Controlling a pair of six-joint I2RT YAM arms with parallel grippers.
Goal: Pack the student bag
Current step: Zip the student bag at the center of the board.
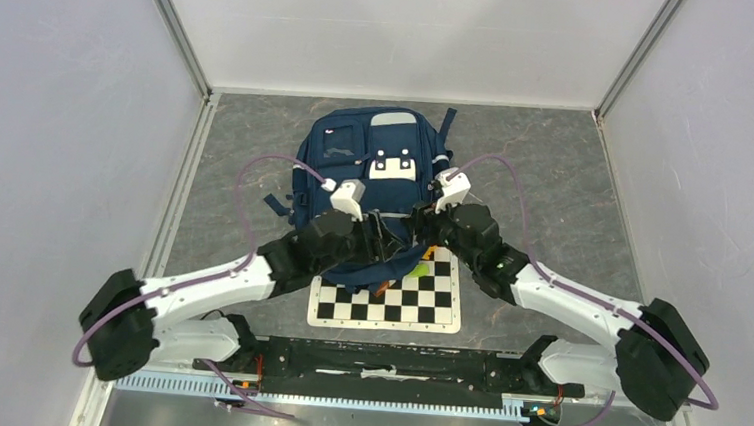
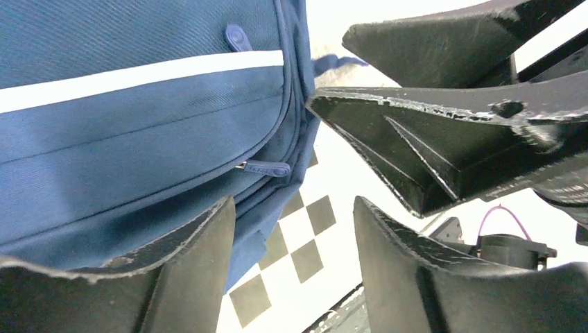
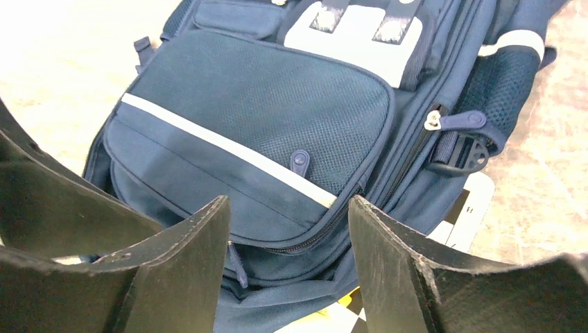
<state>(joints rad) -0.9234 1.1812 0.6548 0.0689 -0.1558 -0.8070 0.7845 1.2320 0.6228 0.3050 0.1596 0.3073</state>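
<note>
Navy blue fabric is making up the student bag (image 1: pixel 376 163), which is lying front up on the grey stone-patterned table (image 1: pixel 555 185), in the middle and just beyond the two arms. Its near end is resting over the far edge of a black-and-white checkerboard (image 1: pixel 387 299).

A white patch (image 3: pixel 353 35) is being displayed high on the bag's front, with two small grey tabs on it. Any lettering there is too small to be read, and no brand can be made out.

A pale stripe (image 3: pixel 208 139) is running slantwise across the mesh-faced front pocket. A blue zip pull (image 3: pixel 299 161) is hanging just below it.

The left gripper (image 2: pixel 291 208) is being held wide apart at the bag's near edge. Nothing is being gripped between its fingers, though the bag's fabric is pressing close beside one of them.

The right gripper (image 3: pixel 288 205) is likewise being held well apart over the near end of the bag, and nothing is being grasped.
</note>
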